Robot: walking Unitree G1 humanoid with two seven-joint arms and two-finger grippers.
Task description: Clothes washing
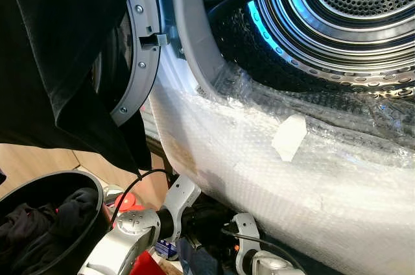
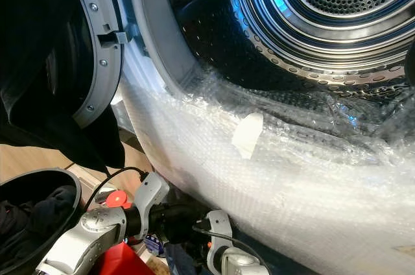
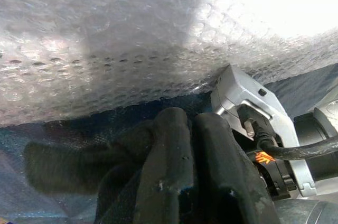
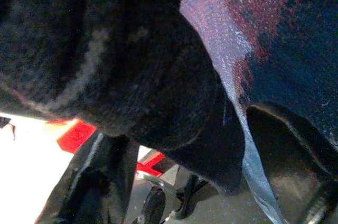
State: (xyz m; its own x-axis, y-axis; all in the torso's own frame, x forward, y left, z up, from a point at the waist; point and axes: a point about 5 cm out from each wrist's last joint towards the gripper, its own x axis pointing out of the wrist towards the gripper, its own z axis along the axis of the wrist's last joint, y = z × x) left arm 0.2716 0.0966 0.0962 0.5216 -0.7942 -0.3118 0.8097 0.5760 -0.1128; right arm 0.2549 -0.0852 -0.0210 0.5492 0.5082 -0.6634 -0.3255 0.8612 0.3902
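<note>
The washing machine's drum (image 1: 337, 22) stands open, its perforated steel inside lit blue. A black garment (image 1: 58, 61) hangs over the open grey door (image 1: 139, 61) on the left. Low in front of the machine, my left gripper (image 3: 193, 129) points under the bubble wrap with its fingers (image 3: 169, 171) pressed together and dark cloth (image 3: 68, 166) bunched around them. My right arm's wrist (image 1: 246, 236) sits just beside it. A bluish cloth (image 1: 194, 255) shows between the two arms. Black knit fabric (image 4: 132, 60) and a dark blue cloth (image 4: 274, 34) with a reddish sheen press close to the right wrist camera.
Bubble wrap (image 1: 292, 178) covers the machine's front below the opening, with a strip of tape (image 1: 288, 137) on it. A dark round basket (image 1: 96, 187) holding dark clothes (image 1: 45, 223) stands at lower left on the wooden floor (image 1: 32, 158). Something red (image 1: 146, 265) lies under my left arm.
</note>
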